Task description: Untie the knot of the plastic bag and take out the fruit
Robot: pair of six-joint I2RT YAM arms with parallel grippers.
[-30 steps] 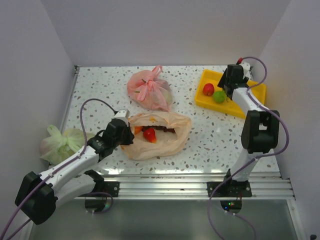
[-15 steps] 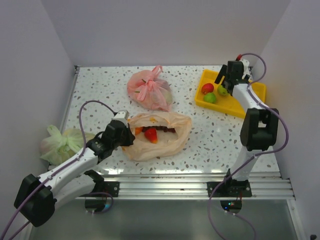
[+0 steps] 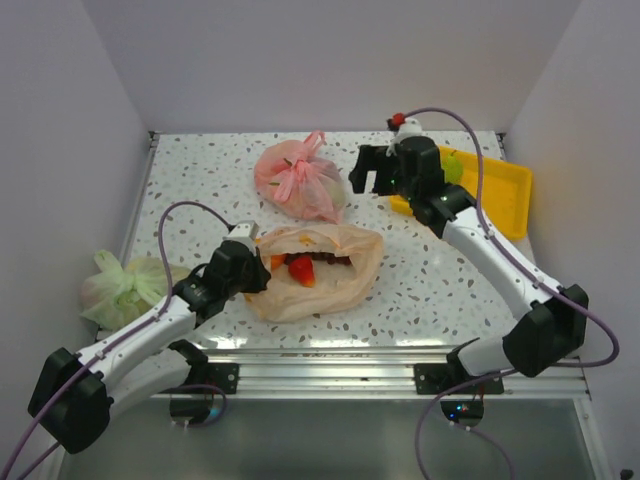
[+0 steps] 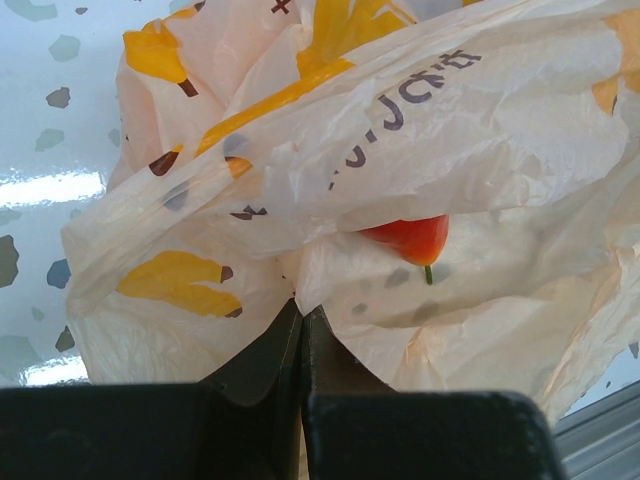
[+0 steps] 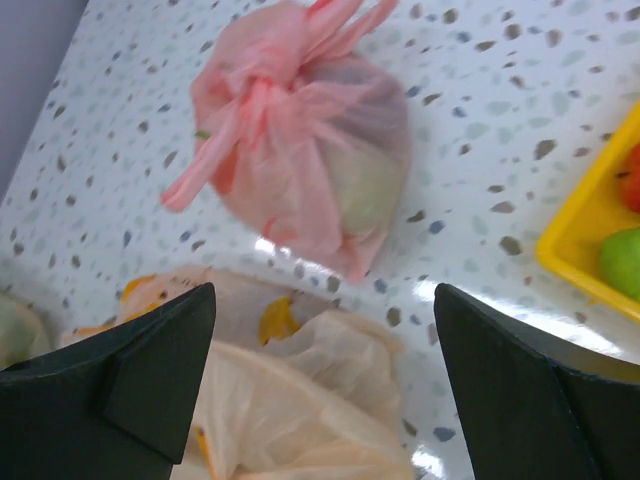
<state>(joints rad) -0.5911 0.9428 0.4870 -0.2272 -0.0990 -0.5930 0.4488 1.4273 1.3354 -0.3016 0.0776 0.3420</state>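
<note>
Speckled table (image 3: 420, 285) centre, your plastic bag (image 3: 325, 290) lies untied and gaping, left gripper (image 4: 301, 330) pinched on its rim, right gripper (image 3: 370, 183) wide and empty, green fruit (image 5: 622, 262) in the yellow tray (image 3: 505, 195), red piece (image 3: 300, 268) and others left inside.

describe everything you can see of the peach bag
The peach bag is thin, crinkly, translucent film, pale peach with yellow and brown print. It lies slumped on the speckled table with its mouth open and no knot showing. Inside are a red fruit, an orange piece and dark grapes. The left gripper is shut on the film at its left edge. Nothing else touches it.
</note>
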